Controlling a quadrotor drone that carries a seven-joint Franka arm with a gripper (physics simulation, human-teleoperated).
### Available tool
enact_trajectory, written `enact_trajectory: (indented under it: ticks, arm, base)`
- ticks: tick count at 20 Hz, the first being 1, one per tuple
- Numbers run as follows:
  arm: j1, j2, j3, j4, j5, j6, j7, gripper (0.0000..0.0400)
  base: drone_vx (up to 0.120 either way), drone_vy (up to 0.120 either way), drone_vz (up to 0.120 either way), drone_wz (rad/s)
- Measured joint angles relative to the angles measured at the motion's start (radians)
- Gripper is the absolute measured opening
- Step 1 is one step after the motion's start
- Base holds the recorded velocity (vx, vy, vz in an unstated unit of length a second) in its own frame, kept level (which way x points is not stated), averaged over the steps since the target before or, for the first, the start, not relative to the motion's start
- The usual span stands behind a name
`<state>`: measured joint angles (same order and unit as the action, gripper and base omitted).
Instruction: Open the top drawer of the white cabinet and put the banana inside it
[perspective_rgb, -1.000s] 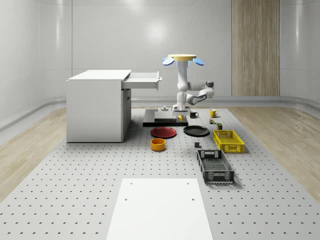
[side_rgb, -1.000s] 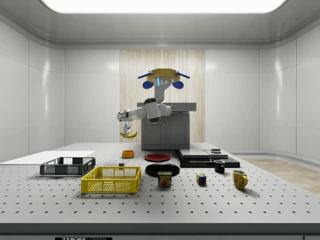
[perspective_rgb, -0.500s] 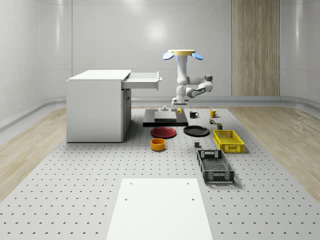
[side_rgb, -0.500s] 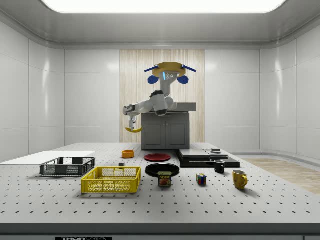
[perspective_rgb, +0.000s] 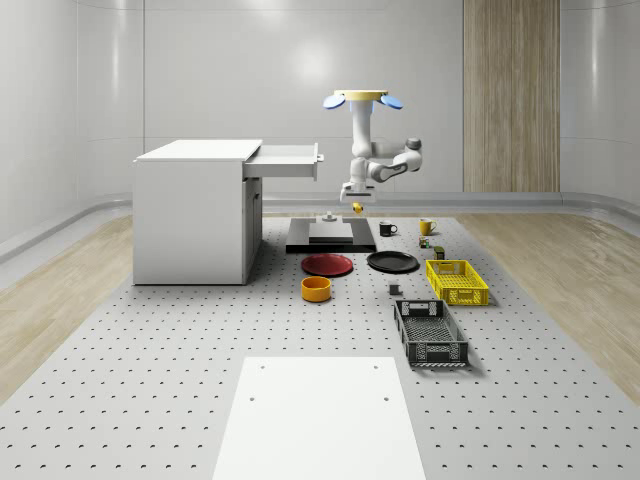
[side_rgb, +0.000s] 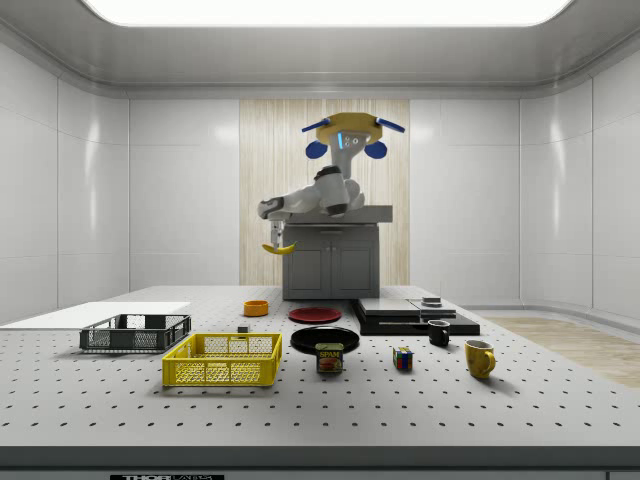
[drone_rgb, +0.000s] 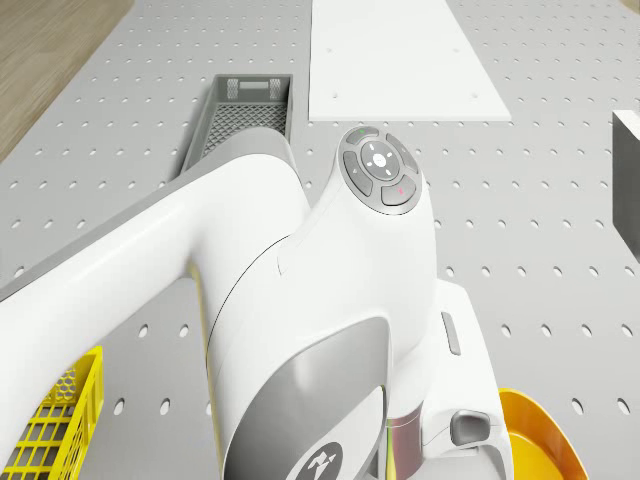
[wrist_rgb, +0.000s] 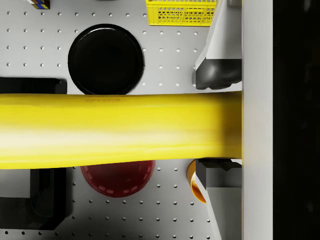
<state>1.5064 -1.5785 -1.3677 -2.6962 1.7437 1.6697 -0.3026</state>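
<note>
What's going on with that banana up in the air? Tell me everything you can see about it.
The banana is plain yellow, smooth and gently curved. It hangs in mid-air, clamped in my arm's gripper; the wrist view shows a dark finger pad on either side of it. It touches nothing else. It sits high above the table, by the plates and the orange bowl, beside the open top drawer of the white cabinet, not yet inside.
</note>
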Motion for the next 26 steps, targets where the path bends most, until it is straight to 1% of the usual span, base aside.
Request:
enact_trajectory:
  ticks: [2, 5, 9, 13, 16, 21, 25, 26]
  arm:
    - [0.000, -0.002, 0.000, 0.000, -0.001, 0.001, 0.000, 0.0193]
    - [0.001, -0.004, 0.000, 0.000, -0.002, 0.003, -0.001, 0.0193]
    - [0.001, -0.006, 0.000, 0.000, -0.003, 0.006, -0.001, 0.0193]
    - [0.002, -0.009, 0.000, 0.000, -0.004, 0.008, -0.001, 0.0193]
    - [0.002, -0.010, 0.000, 0.000, -0.004, 0.010, -0.001, 0.0193]
    - [0.003, -0.013, 0.000, 0.000, -0.005, 0.012, -0.002, 0.0193]
    - [0.003, -0.015, 0.000, 0.001, -0.006, 0.013, -0.002, 0.0193]
    - [0.003, -0.015, 0.000, 0.001, -0.006, 0.014, -0.002, 0.0193]
  base:
    - [-0.120, -0.080, 0.120, 0.000]
    - [-0.120, 0.000, 0.120, 0.000]
    - [-0.120, -0.090, 0.120, 0.000]
    - [-0.120, 0.000, 0.120, 0.000]
    - [-0.120, -0.107, 0.120, 0.000]
    - [-0.120, -0.008, 0.120, 0.000]
    - [-0.120, -0.030, 0.120, 0.000]
    - [-0.120, -0.120, 0.120, 0.000]
